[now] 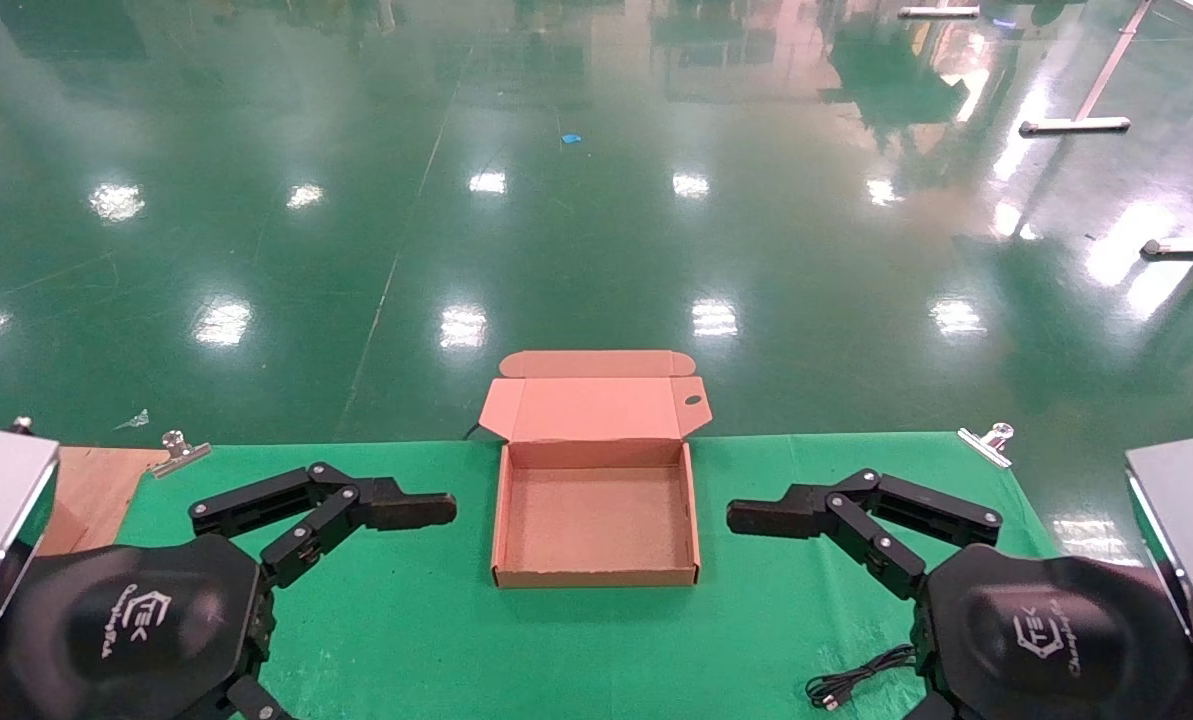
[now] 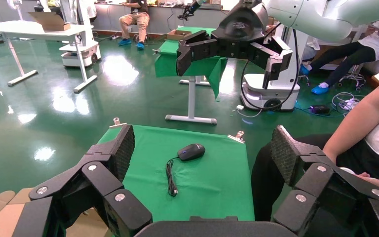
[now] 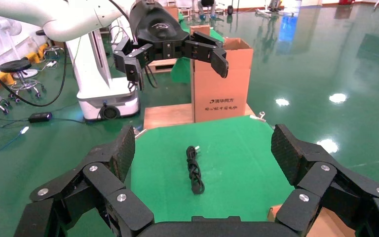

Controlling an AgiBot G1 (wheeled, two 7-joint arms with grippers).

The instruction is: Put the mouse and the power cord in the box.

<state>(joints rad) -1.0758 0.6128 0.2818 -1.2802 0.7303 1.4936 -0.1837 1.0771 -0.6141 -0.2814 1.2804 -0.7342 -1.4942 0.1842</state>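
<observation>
You're hovering both grippers wide open beside the empty box; mouse is lying on the right gripper's side.

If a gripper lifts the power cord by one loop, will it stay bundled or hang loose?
The power cord looks thin and lies in a tight bundle, so it will probably stay bundled. It seems light. Its plug end may dangle and catch the wall of the box.
</observation>
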